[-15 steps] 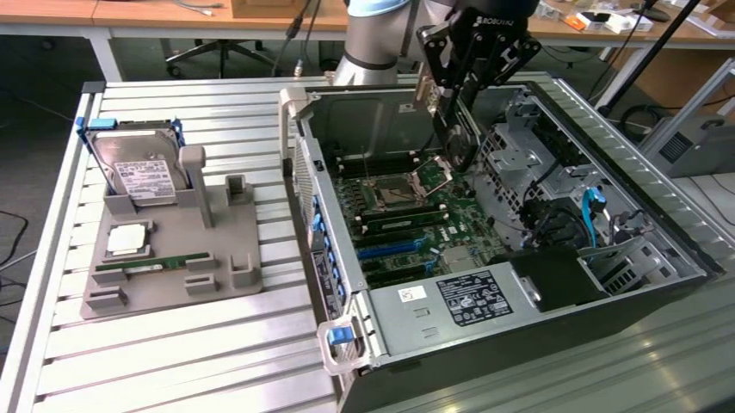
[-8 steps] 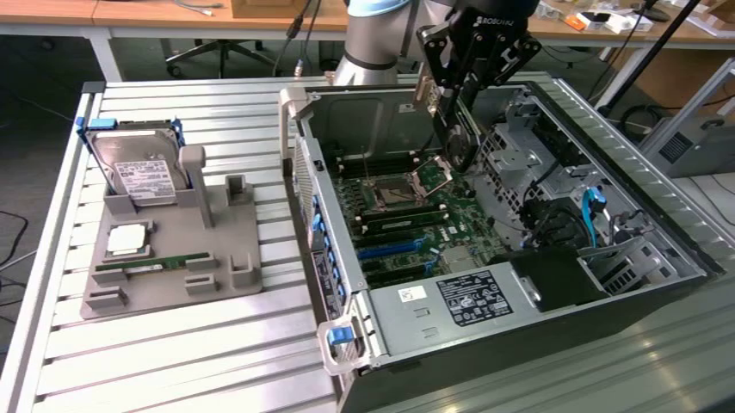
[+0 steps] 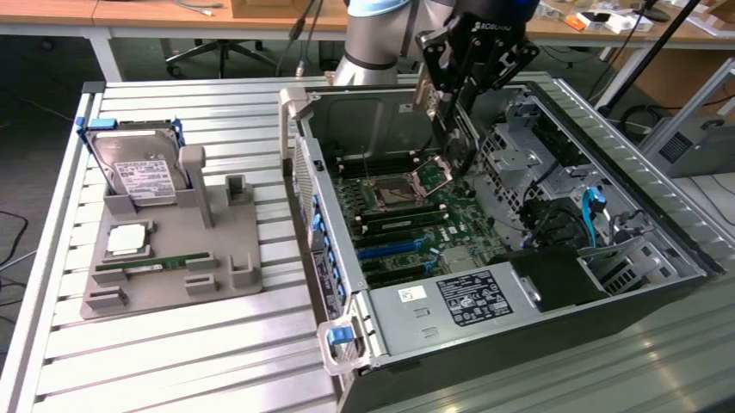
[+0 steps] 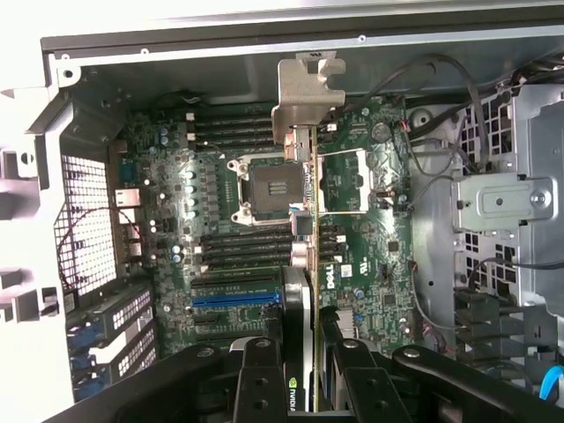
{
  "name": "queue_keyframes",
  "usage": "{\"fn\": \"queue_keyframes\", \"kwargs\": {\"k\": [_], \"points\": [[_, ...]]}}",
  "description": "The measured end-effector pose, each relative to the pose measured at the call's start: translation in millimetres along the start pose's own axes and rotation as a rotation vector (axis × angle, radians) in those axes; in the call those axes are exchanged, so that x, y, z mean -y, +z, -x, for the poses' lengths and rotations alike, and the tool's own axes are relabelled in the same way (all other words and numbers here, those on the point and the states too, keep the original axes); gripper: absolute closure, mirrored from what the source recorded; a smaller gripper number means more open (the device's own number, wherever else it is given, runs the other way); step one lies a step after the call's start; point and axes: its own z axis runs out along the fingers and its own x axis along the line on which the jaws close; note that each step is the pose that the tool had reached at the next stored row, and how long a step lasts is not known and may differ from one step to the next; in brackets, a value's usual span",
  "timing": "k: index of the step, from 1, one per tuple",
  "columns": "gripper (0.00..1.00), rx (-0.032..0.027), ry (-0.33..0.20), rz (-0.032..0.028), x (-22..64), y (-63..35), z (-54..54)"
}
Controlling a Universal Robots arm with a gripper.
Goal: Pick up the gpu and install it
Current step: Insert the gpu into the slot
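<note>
The gpu (image 3: pixel 455 142) is a thin dark card hanging on edge above the motherboard (image 3: pixel 397 215) inside the open computer case (image 3: pixel 301 163). My gripper (image 3: pixel 446 96) is shut on its upper part, high over the CPU socket area. In the wrist view the gpu (image 4: pixel 308 211) appears edge-on, with its silvery bracket (image 4: pixel 305 92) at the far end, and my gripper (image 4: pixel 304 374) clamps it between black fingers (image 4: pixel 260 379). The blue expansion slot (image 4: pixel 233 300) lies off to one side of the card, apart from it.
On the exterior view's left, a grey holder (image 3: pixel 224 258) carries a hard drive (image 3: pixel 138 168), a processor (image 3: pixel 126 241) and a green memory stick (image 3: pixel 155 261). Inside the case are a power supply (image 3: pixel 471 297), a drive cage (image 3: pixel 522 159) and cables (image 3: pixel 591 211).
</note>
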Motion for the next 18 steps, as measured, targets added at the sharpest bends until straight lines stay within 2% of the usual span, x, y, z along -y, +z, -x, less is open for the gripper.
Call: {"fn": "queue_keyframes", "kwargs": {"k": [4,18], "points": [[0.73,0.0006,0.0,-0.007,0.1,6.7,-0.2],[0.73,0.0016,-0.001,-0.0211,0.3,21.8,-0.6]]}}
